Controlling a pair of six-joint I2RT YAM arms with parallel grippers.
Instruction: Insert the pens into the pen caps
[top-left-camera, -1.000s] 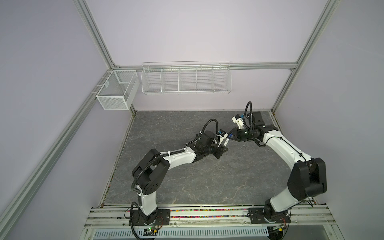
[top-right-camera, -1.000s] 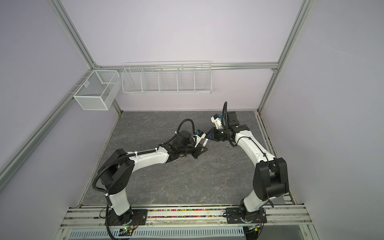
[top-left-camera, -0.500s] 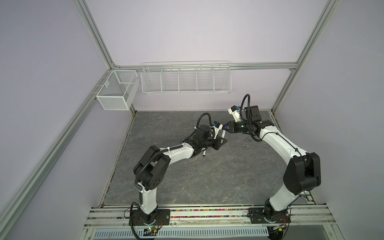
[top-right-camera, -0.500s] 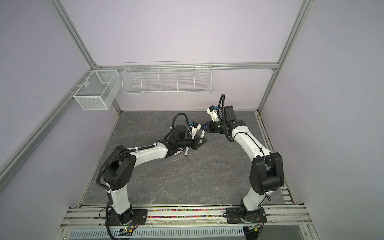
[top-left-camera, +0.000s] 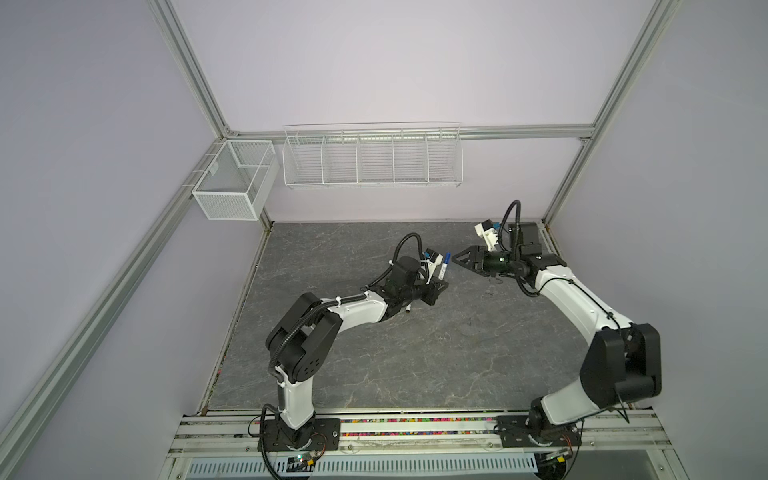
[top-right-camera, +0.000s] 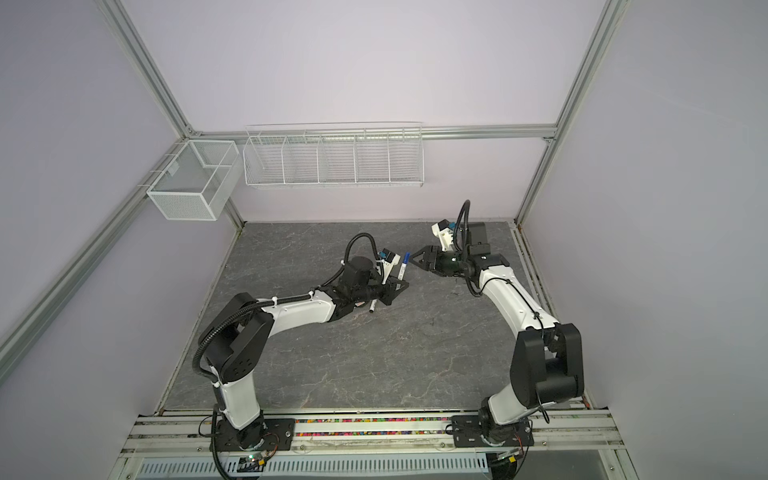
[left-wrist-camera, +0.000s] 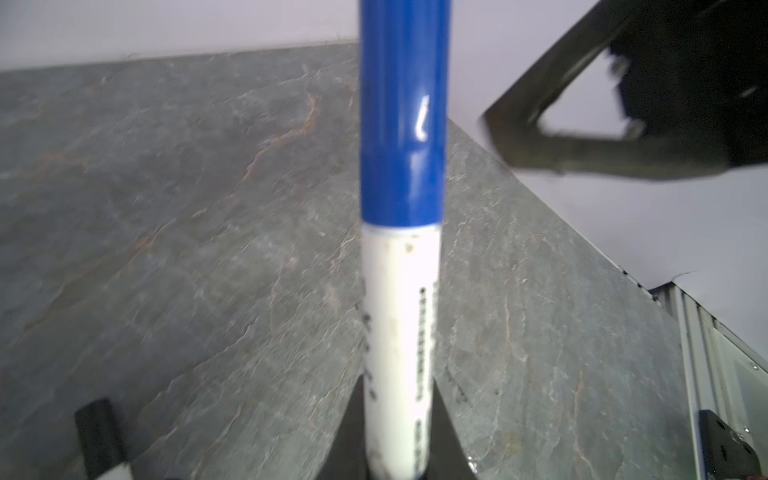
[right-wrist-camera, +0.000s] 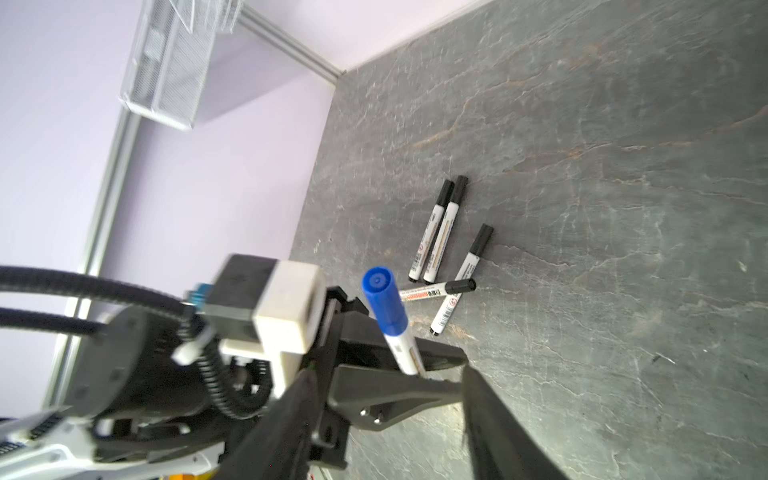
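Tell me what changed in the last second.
The right gripper opened, leaving the blue cap on the pen, and pulled back rightward. Unchanged: the left gripper stays shut on that pen; four black-capped pens lie on the table.

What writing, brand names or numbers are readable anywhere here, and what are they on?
Blue-capped pen in the left gripper: dark print along its white barrel, too blurred to read.
Four black-ended pens on the table: barrel print, one with an orange band, too small to read.
No other text can be made out.
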